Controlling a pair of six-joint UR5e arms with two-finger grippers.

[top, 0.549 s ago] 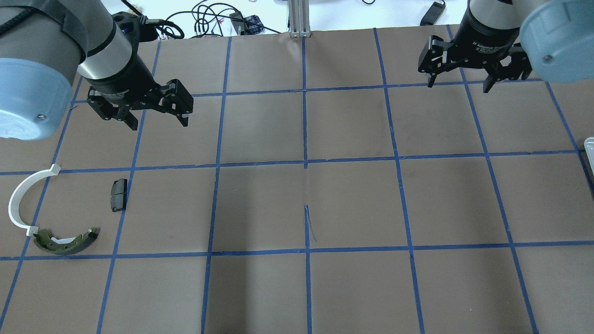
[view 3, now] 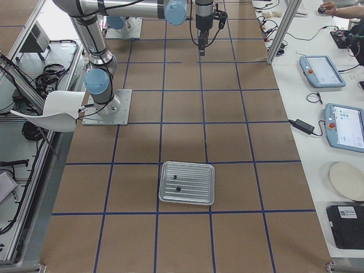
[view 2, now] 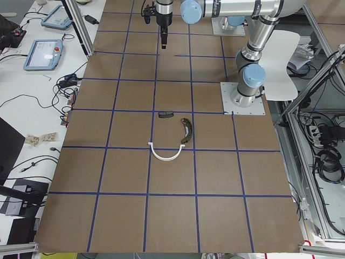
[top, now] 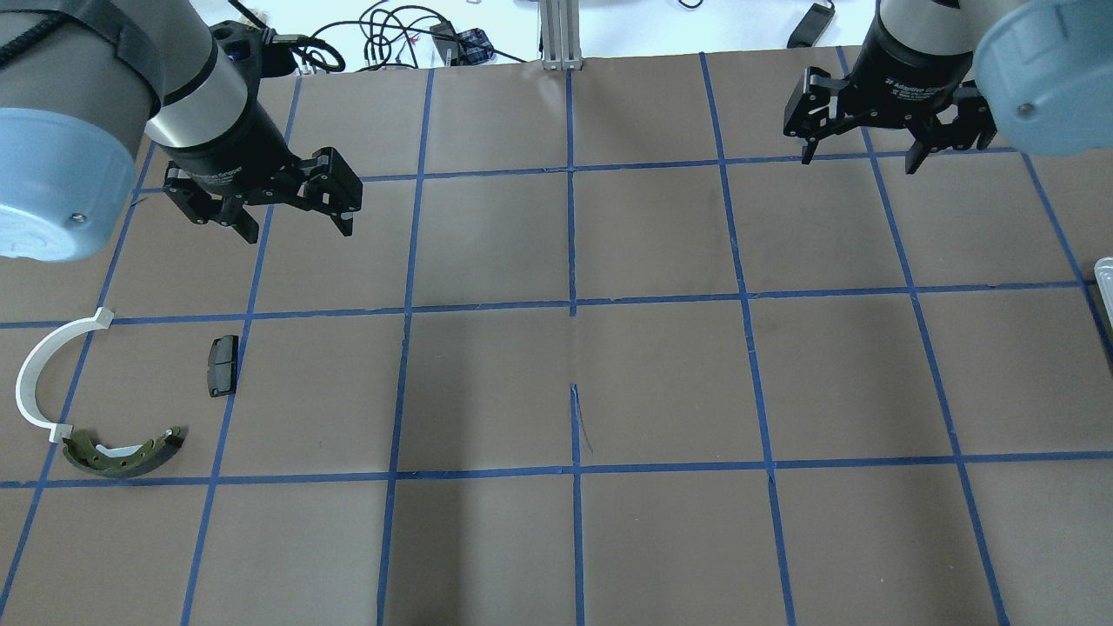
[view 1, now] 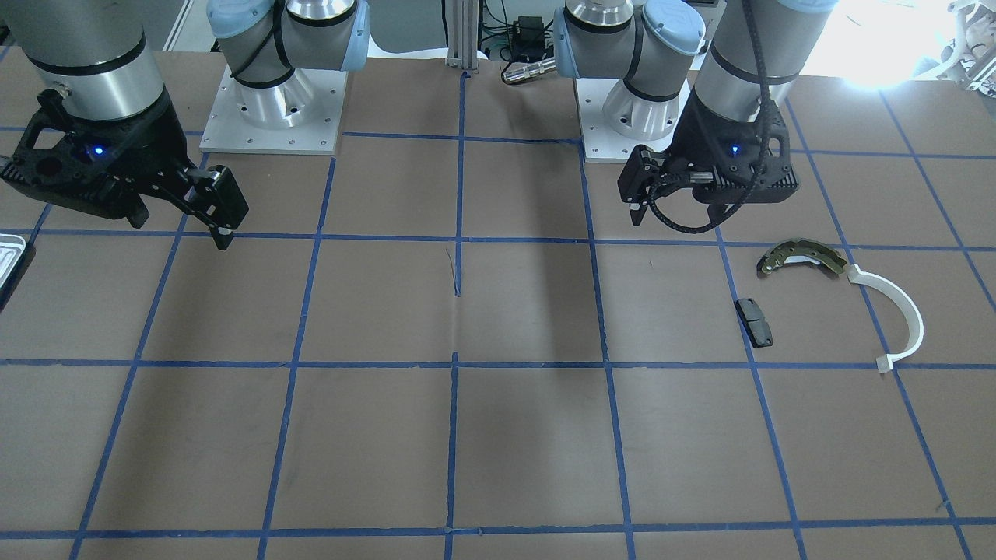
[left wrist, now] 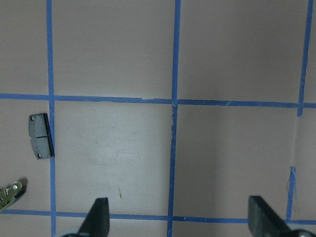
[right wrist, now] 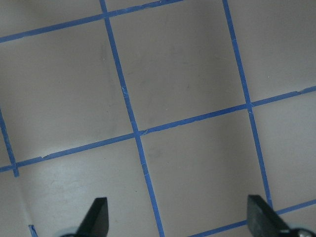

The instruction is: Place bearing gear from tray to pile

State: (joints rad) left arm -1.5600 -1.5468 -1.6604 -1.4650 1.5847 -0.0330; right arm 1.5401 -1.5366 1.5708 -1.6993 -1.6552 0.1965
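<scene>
step: reach to pick, not yet begun. right hand (top: 859, 163) and left hand (top: 300, 233) open, empty. gear (view 3: 178, 189), likely this tiny dark part, sits in tray (view 3: 196, 177), well right of right hand. next: move there, descend, grip.

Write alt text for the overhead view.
The robot's left hand and right hand, both open and empty, hang over a brown table gridded with blue tape. Near the left edge lie a white half-ring, a curved olive brake shoe at its end, and a small black pad apart; the corner of a tray shows at the far right.
</scene>
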